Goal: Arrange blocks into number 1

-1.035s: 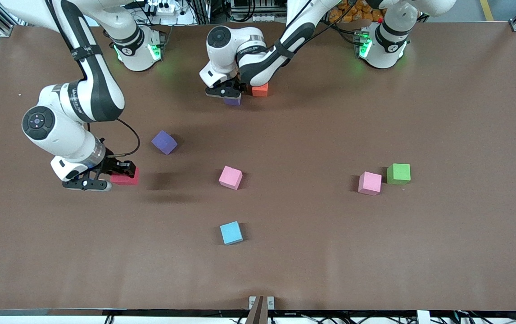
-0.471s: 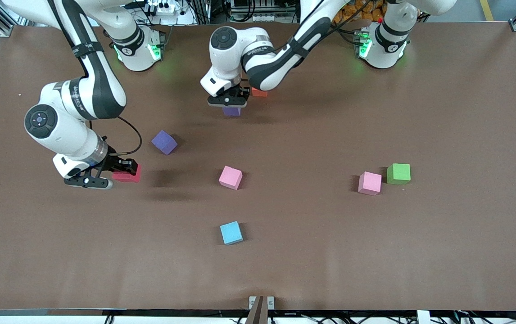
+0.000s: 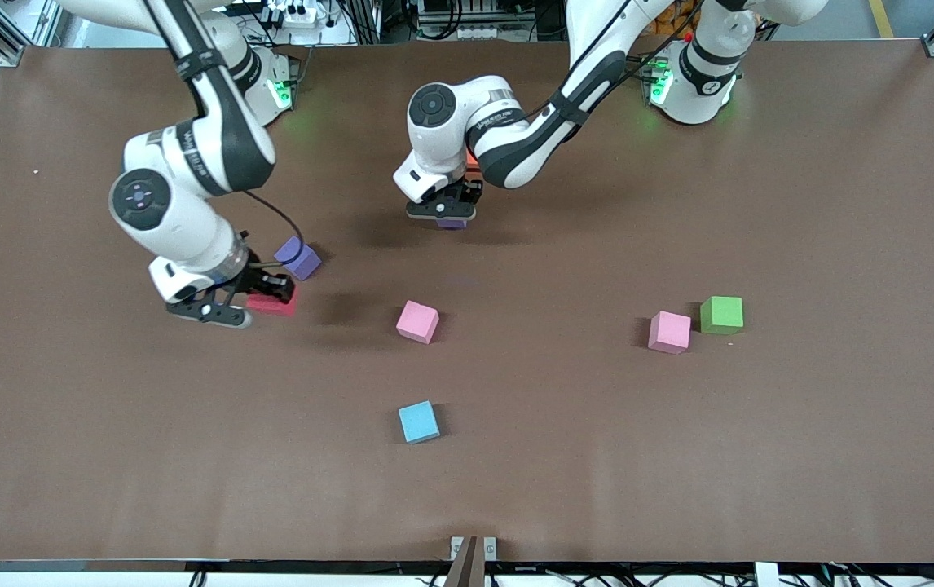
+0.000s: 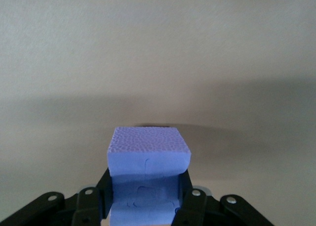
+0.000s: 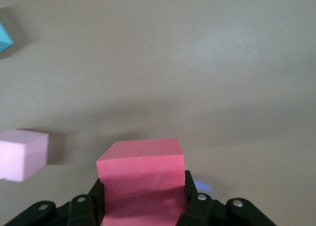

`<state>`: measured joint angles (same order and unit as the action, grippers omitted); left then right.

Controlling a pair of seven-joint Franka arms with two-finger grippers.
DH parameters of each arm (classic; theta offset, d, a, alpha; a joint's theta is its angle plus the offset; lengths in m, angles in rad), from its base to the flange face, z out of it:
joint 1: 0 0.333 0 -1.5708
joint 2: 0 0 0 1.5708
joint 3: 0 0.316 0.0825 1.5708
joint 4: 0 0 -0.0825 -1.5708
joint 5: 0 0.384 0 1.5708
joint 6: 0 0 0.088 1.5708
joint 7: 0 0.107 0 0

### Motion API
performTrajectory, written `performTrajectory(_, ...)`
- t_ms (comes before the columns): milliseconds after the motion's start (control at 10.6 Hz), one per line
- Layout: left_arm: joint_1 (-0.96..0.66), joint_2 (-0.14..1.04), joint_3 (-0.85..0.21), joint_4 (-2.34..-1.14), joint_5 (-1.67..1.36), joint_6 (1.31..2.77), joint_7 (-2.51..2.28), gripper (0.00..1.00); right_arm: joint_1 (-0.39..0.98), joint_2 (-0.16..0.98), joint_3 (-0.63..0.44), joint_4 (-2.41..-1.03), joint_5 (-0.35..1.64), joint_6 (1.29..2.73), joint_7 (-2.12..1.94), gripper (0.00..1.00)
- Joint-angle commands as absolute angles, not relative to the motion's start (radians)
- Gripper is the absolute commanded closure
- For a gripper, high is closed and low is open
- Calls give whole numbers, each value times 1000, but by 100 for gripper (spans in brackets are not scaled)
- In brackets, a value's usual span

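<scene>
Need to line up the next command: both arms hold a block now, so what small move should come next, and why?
Probably carry the left tool toward the table's middle and set its purple block down there. Its fingers are shut on the block, which is lifted off the table. The right tool grips the red block too, so one placed block would give the other a reference. No line of blocks shows yet.

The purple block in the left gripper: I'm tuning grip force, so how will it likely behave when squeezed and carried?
The purple block looks like matte foam and bulges slightly above the left gripper, so it probably gives under pressure. Its pebbled top suggests it is unlikely to slip. It is probably light for its size.
</scene>
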<state>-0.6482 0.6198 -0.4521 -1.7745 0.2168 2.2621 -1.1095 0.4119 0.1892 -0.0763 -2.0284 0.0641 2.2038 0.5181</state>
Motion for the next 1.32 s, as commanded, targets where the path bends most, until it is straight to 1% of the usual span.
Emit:
performTrajectory(0,-605,566,-494,-1864,244,2276,-1103,100,440,128,-81,-2074,78,2160,560,57)
performTrajectory(188,-526,548,-566,-1934,244,2350,-1103,100,462,88,-78,-2112,83,2149,560,57)
performTrajectory(376,-517,545,-571,-1971,244,2400,-1103,100,472,72,-78,-2128,84,2141,575,57)
performTrajectory(565,-468,545,-600,-2032,277,2483,-1104,100,485,64,-78,-2131,95,2123,577,57)
performTrajectory(847,-445,545,-626,-2052,282,2488,-1124,100,520,58,-78,-2131,98,2106,578,57)
performTrajectory(1224,-425,540,-660,-2074,282,2490,-1157,100,528,58,-78,-2131,98,2105,578,57)
